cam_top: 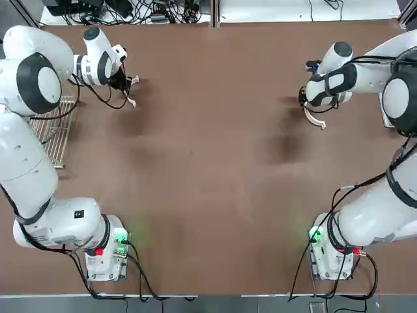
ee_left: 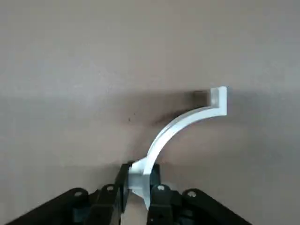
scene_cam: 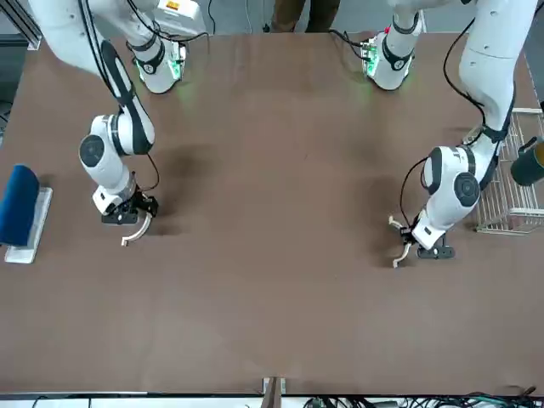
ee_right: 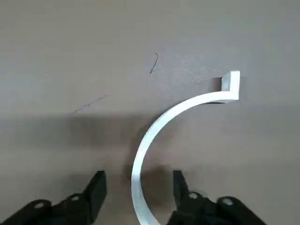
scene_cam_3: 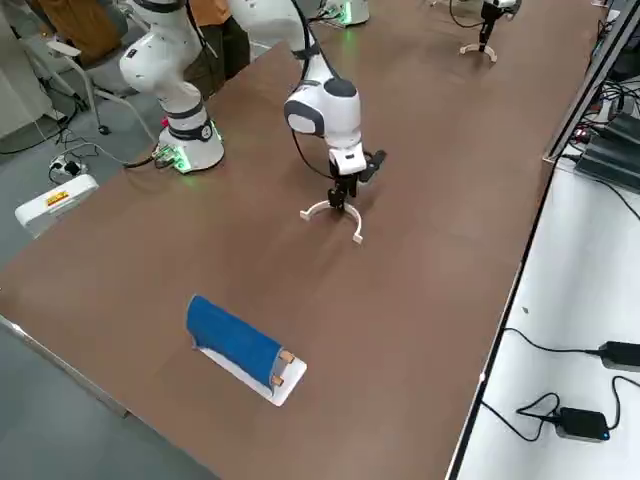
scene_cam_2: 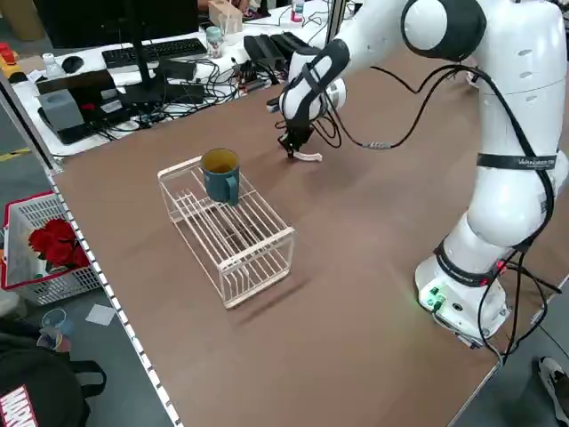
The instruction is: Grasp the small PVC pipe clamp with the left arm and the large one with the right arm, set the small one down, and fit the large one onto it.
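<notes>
We see the left gripper [ee_left: 139, 190] at the table's far left, fingers pinched on the small PVC pipe clamp [ee_left: 176, 126], whose near end is hidden between them. The right gripper [ee_right: 136, 194], far right, stands spread around the large one [ee_right: 161, 124] without clamping it; its lower end is cut off.

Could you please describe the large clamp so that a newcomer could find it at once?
Find the right arm's gripper near the table's far edge. The large clamp is the white arc lying flat beneath it, between open fingers. The small clamp, a narrower arc, sits pinched in the left gripper.
</notes>
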